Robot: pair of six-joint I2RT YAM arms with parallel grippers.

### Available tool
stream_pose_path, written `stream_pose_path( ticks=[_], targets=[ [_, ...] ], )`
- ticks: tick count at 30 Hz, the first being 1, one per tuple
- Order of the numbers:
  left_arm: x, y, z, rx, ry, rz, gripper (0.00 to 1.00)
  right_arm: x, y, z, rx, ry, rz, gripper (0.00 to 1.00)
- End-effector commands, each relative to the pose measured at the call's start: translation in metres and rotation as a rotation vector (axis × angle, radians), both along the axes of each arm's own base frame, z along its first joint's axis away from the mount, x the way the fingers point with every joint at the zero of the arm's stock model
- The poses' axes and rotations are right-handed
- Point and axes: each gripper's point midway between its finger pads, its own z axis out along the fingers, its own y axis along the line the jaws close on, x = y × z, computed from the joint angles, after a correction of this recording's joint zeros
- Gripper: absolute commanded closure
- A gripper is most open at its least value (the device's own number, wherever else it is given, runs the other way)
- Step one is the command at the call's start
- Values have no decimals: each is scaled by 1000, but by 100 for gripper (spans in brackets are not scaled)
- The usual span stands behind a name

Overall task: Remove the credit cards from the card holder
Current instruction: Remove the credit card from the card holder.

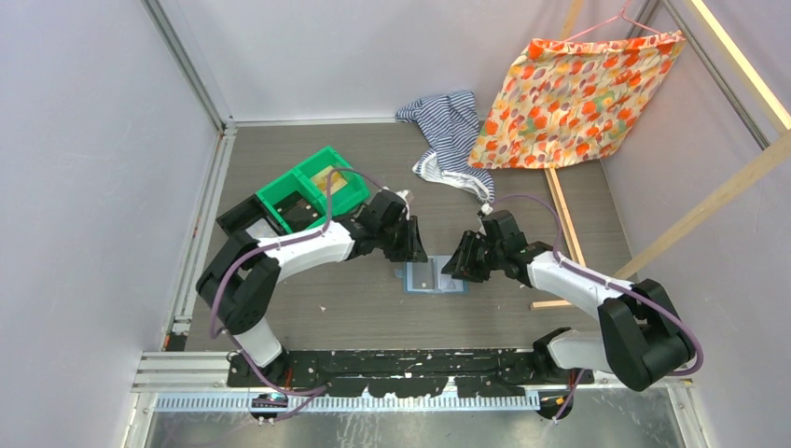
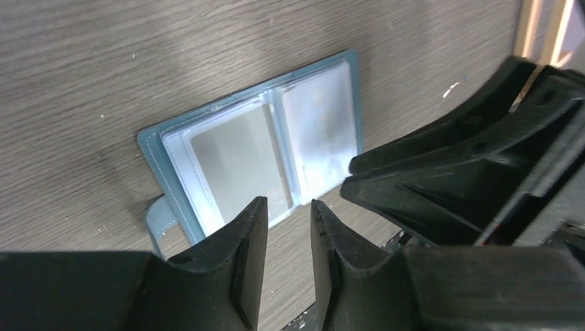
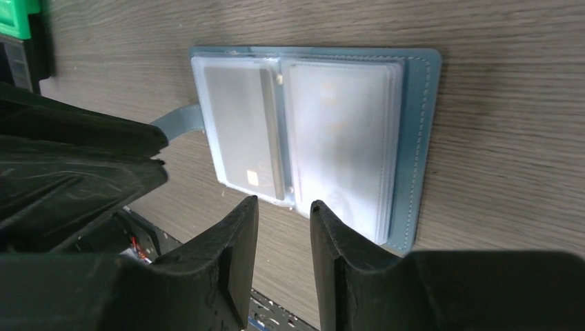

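Left end effector (image 2: 288, 205) and right end effector (image 3: 283, 204), slightly spread, empty, flank the open slate-blue card holder (image 3: 421, 138).

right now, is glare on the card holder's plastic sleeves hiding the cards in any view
Left wrist: sheen on the card holder whitens its clear sleeves, so the credit cards read as pale grey slabs. Right wrist: same milky haze, though a small chip shows on the left card. Top external: no glare, but the holder is too small for detail.
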Motion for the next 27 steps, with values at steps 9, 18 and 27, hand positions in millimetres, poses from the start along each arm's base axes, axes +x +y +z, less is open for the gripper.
stream_pose_path(
  ticks=[9,18,27],
  targets=[
    [2,3,-27,60,55,16,65,23,-28,-10,-190,-46,-90,57],
    [1,11,-44,127,74,15,64,22,-29,-25,-199,-15,-88,56],
    [-3,6,-51,132,101,-14,65,21,-29,-27,-197,-12,-90,55]
  ],
)
